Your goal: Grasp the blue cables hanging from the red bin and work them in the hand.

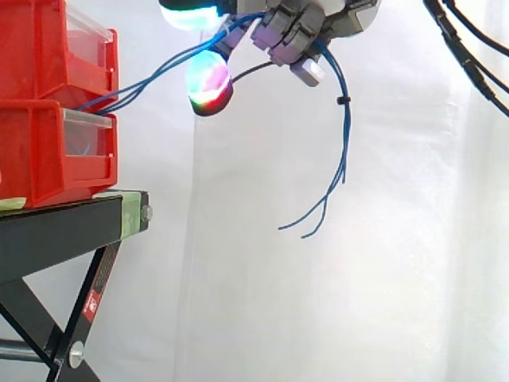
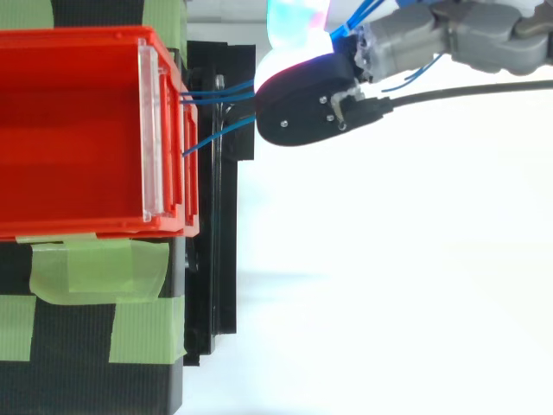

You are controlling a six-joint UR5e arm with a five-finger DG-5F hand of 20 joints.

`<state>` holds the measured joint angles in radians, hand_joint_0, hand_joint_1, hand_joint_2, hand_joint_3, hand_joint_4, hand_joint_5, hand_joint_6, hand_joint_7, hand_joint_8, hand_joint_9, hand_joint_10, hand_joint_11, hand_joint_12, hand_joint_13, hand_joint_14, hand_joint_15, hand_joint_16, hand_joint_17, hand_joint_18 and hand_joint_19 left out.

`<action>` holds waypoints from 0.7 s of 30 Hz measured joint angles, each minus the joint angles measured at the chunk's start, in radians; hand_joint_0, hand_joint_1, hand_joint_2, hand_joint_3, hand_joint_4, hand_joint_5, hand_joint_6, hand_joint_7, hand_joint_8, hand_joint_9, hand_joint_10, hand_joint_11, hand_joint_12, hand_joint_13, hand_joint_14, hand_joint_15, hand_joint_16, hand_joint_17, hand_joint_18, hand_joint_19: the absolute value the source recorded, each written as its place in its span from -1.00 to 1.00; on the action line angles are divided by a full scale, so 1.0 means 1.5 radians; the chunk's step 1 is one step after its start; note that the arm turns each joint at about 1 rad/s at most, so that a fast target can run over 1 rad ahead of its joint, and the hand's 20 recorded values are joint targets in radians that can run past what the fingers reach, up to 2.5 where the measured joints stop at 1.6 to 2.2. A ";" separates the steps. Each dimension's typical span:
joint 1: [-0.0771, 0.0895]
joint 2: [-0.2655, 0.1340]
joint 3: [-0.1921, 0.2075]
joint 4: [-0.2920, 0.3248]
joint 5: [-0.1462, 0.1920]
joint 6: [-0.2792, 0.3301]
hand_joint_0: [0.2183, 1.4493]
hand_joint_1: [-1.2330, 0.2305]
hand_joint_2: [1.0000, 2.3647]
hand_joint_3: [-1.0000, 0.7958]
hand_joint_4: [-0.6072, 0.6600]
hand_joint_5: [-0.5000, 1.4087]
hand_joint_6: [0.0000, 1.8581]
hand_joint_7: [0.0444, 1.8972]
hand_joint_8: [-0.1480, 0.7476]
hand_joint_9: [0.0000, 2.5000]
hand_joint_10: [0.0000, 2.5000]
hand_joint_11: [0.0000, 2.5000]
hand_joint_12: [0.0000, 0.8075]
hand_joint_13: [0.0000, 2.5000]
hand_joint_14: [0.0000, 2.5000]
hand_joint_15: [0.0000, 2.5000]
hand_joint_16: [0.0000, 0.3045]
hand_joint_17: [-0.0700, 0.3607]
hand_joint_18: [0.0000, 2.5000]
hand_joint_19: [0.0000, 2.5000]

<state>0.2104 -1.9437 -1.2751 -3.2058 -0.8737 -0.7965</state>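
Observation:
Several thin blue cables (image 1: 159, 70) run from the front of the lower red bin (image 1: 48, 151) up and to the right into my hand (image 1: 306, 28). The hand sits high at the top of the side view, its fingers curled round the cables. Past the hand the loose cable ends (image 1: 343, 135) hang down in a curve, bound by a small black tie. A glowing fingertip (image 1: 208, 79) points down and left beside the cables. From above, the cables (image 2: 216, 90) leave the bin's front edge and pass under the hand (image 2: 449, 39).
Two red bins (image 1: 56, 48) are stacked on a black stand (image 1: 71, 223) at the left, marked with green tape (image 2: 95, 268). A white curtain hangs behind. Open air lies below and right of the hand.

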 measured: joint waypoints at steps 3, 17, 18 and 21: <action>0.001 0.000 0.000 -0.008 0.000 0.001 -0.13 -0.14 -0.98 -0.71 0.43 -0.04 -0.99 0.44 0.49 0.39 1.00 1.00 0.91 0.67 1.00 0.61 0.61 0.18 1.00 -0.39; 0.002 0.000 -0.001 -0.012 -0.003 0.002 -0.26 -0.14 -0.99 -0.91 0.44 -0.14 -0.99 0.44 0.49 0.39 1.00 1.00 0.91 0.67 1.00 0.61 0.61 0.18 1.00 -0.39; 0.002 0.000 -0.001 -0.012 -0.003 0.002 -0.25 -0.14 -1.00 -0.89 0.44 -0.15 -0.99 0.44 0.49 0.39 1.00 1.00 0.91 0.67 1.00 0.61 0.61 0.18 1.00 -0.39; 0.002 0.000 -0.001 -0.017 -0.004 0.003 -0.21 -0.15 -0.99 -0.81 0.43 -0.15 -1.00 0.44 0.49 0.39 1.00 1.00 0.91 0.67 1.00 0.61 0.61 0.18 1.00 -0.39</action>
<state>0.2132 -1.9437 -1.2760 -3.2313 -0.8796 -0.7917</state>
